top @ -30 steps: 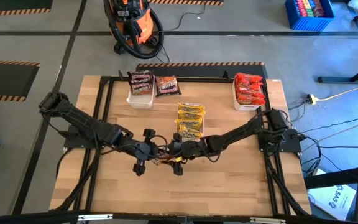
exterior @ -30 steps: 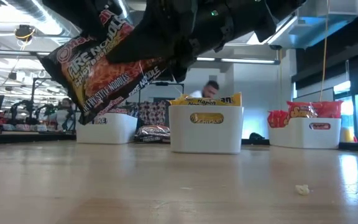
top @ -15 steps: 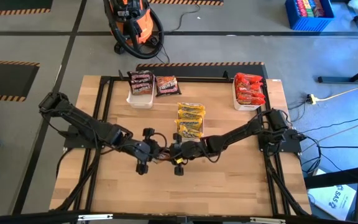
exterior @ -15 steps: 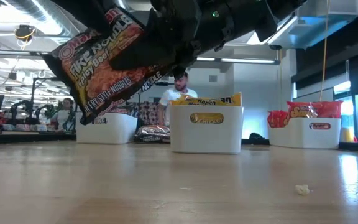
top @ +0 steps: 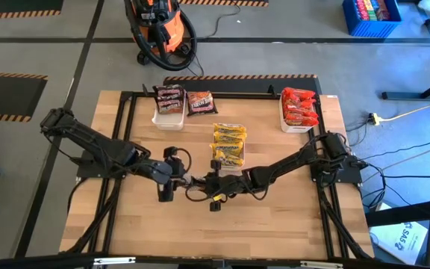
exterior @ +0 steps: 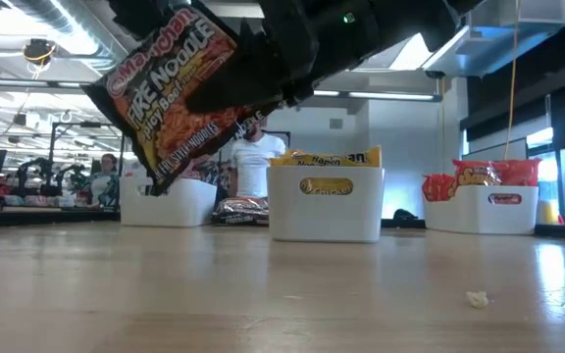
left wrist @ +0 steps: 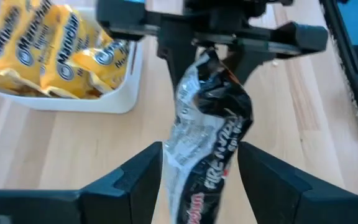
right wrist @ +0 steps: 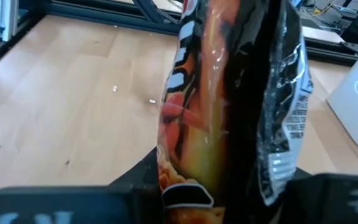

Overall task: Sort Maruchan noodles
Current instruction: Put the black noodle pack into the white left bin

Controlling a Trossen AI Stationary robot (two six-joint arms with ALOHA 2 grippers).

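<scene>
A dark Maruchan noodle packet (top: 192,181) hangs above the middle of the table between my two grippers. My right gripper (top: 206,184) is shut on it, reaching in from the table's right. My left gripper (left wrist: 201,150) is open, its fingers standing on either side of the packet's other end (left wrist: 197,186). In the low view the packet (exterior: 179,93) is tilted and clear of the wood. Behind it are three white bins: yellow packets (top: 228,144), red packets (top: 299,107) and dark packets (top: 169,99). One more dark packet (top: 200,102) lies flat beside the dark bin. My right gripper pinches the packet's crimped end (left wrist: 209,67) between its two fingers (left wrist: 178,57), coming level from the table's right. The packet stands on edge between them (right wrist: 229,124), sticks out toward my left gripper and is lifted clear of the table. My left gripper's open fingers (left wrist: 148,168) flank the packet; I cannot tell whether they touch it.
Bare wood lies in front of the grippers toward the near edge. A small crumb (exterior: 476,297) lies on the table. A black frame (top: 125,134) runs around the tabletop. People stand in the room beyond the far edge (exterior: 253,162).
My right gripper has shut on the dark packet and my left gripper has opened around it and risen a little. The packet has stayed lifted and has tipped somewhat more upright.
</scene>
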